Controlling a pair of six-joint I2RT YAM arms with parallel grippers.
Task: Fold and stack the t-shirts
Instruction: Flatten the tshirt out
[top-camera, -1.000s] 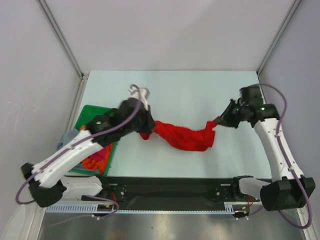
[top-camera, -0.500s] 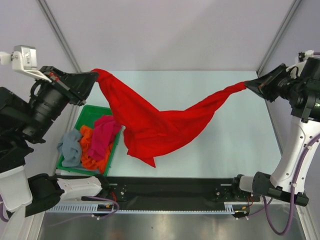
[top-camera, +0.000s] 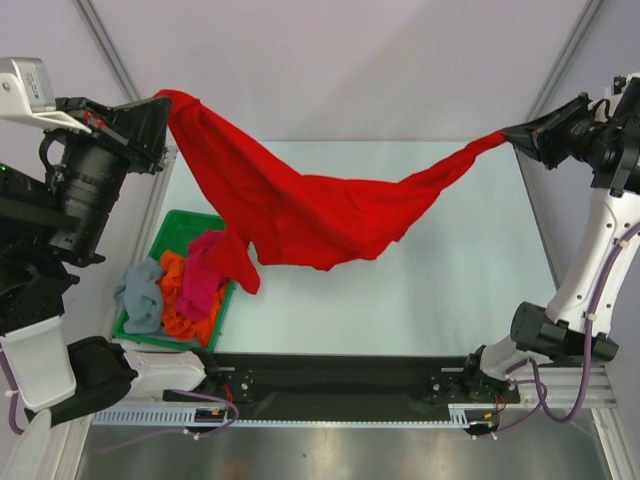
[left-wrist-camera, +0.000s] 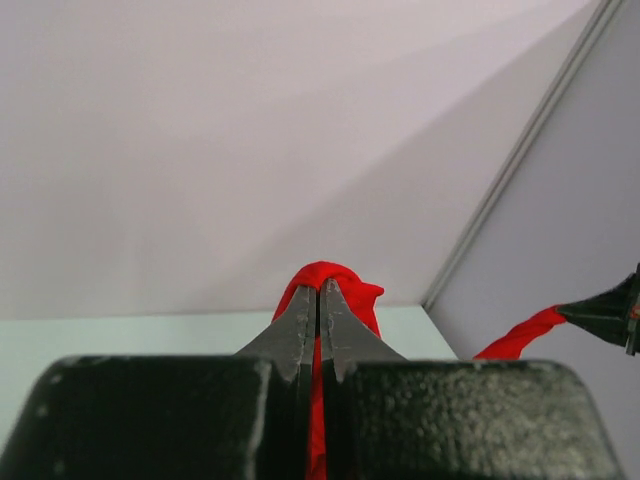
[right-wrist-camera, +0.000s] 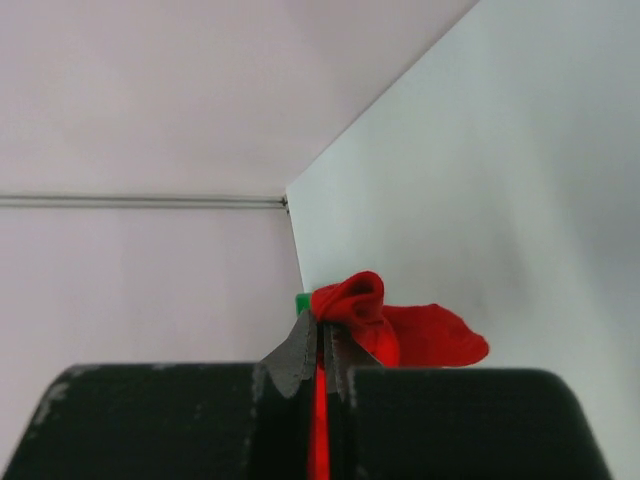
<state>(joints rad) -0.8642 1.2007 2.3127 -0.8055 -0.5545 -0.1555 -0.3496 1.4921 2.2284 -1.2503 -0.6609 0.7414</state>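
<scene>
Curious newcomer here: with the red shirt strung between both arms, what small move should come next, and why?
Probably lower both arms together to lay the red t-shirt on the table. The left gripper and right gripper each pinch one end, and the cloth sags bunched in mid-air, so it cannot be folded yet.

Bright red t-shirt (top-camera: 300, 210), plain and unpatterned, against a pale mint table (top-camera: 470, 280) and lilac-grey walls. The green tray (top-camera: 178, 232) shows a plain orange shirt (top-camera: 172, 272), a magenta-pink shirt (top-camera: 205, 272) and a grey-blue shirt (top-camera: 140, 295). The left gripper (top-camera: 162, 108) and the right gripper (top-camera: 512, 131) are black.
</scene>
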